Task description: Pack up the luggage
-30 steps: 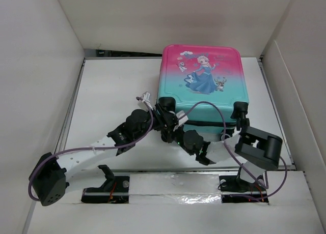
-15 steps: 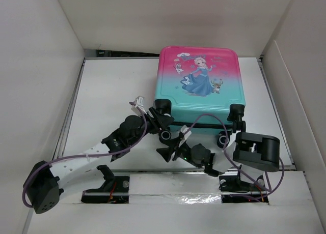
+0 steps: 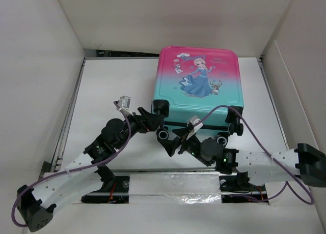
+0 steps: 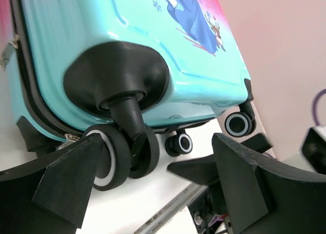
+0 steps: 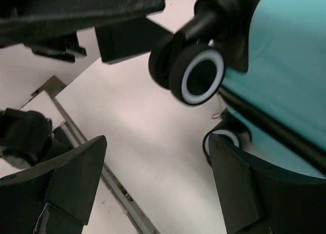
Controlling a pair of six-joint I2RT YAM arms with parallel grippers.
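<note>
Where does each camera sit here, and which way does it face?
Top external: above and behind the bases, looking down on the luggage; both arms show, left gripper and right gripper open.
Left wrist: on the left arm, facing the luggage's wheels between its own fingers.
Right wrist: likewise, from the right arm.
Shared: both wrist views show the wheels.

Top cam: fixed, high & behind the arm bases (image 3: 109, 183). It looks down and fwd over the whole surface (image 3: 112, 86), far enough back to take in both arms and all of the luggage (image 3: 198, 86).

Left wrist cam: sits behind the left fingers (image 4: 66, 178) and looks out betw. them. It is low to the surface & v. close to the luggage's wheel end, w/ a wheel (image 4: 109, 157) mid-frame.

Right wrist cam: same setup betw. the right fingers (image 5: 76, 178), low, close, view tilted.

Shared: all 3 see that wheel end. Each wrist view also catches dark parts of the other arm.
</note>
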